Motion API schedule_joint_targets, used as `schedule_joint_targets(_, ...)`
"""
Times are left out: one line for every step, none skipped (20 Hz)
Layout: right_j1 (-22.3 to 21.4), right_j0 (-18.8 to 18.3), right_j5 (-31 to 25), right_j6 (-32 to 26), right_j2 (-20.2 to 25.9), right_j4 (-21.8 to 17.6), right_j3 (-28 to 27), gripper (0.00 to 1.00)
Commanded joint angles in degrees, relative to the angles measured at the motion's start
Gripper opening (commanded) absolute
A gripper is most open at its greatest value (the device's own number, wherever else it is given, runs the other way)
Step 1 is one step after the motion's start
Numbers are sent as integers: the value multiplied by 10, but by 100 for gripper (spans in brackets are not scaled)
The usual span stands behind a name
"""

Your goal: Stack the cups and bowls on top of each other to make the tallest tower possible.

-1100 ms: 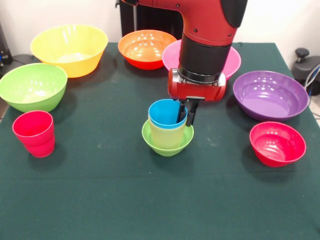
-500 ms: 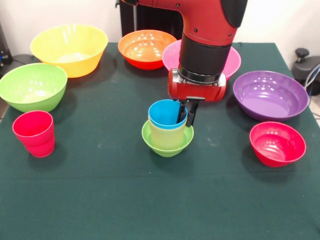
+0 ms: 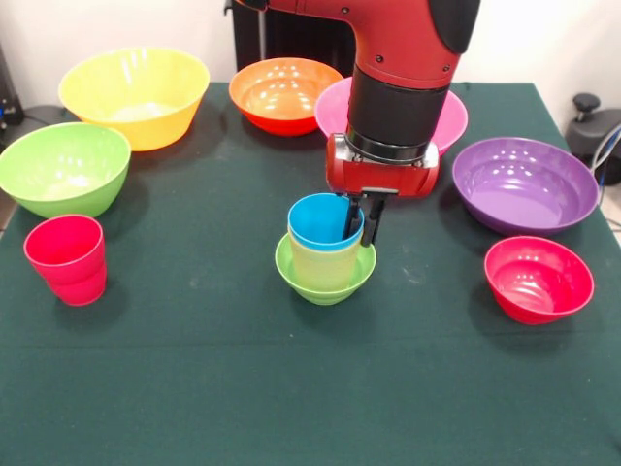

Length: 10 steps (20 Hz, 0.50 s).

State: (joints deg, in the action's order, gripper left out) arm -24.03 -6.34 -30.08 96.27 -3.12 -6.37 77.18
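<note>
In the front view the tower stands at mid-table: a small lime-green bowl [image 3: 325, 275] holds a pale yellow cup [image 3: 325, 260], and a blue cup [image 3: 323, 221] is nested in that. My gripper [image 3: 360, 228] comes down from above at the blue cup's right rim. One finger is inside the cup and one outside, shut on the rim. A red cup [image 3: 67, 258] stands alone at the left. Loose bowls ring the tower: large yellow [image 3: 135, 95], large green [image 3: 62, 168], orange [image 3: 285, 94], pink [image 3: 448, 116] partly behind the arm, wide purple [image 3: 525, 183], small red [image 3: 539, 279].
The dark green table [image 3: 291, 388] stretches wide in front of the tower. Black equipment sits beyond the table's right edge [image 3: 594, 121]. The arm's red wrist [image 3: 383, 165] hangs just above and behind the tower.
The outer finger is still at the blue cup's rim. Everything else stands as before.
</note>
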Motion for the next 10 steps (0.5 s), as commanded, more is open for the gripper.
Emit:
schedule_joint_targets(17, -2, -16, 14, 52, -17, 7, 0)
schedule_joint_targets(17, -2, -15, 13, 53, -17, 7, 0)
schedule_joint_targets(17, -2, -15, 14, 53, -17, 8, 0)
schedule_joint_targets(17, -2, -16, 14, 52, -17, 8, 0)
schedule_joint_targets(17, -1, -17, 14, 52, -17, 8, 0)
schedule_joint_targets(17, -1, -18, 15, 51, -17, 8, 0)
schedule_joint_targets(17, -1, -19, 14, 51, -17, 7, 0)
schedule_joint_targets(17, 0, -21, 15, 50, -16, 7, 0)
schedule_joint_targets(17, 0, -22, 14, 50, -16, 6, 0)
schedule_joint_targets(18, 0, -24, 15, 50, -16, 5, 100)
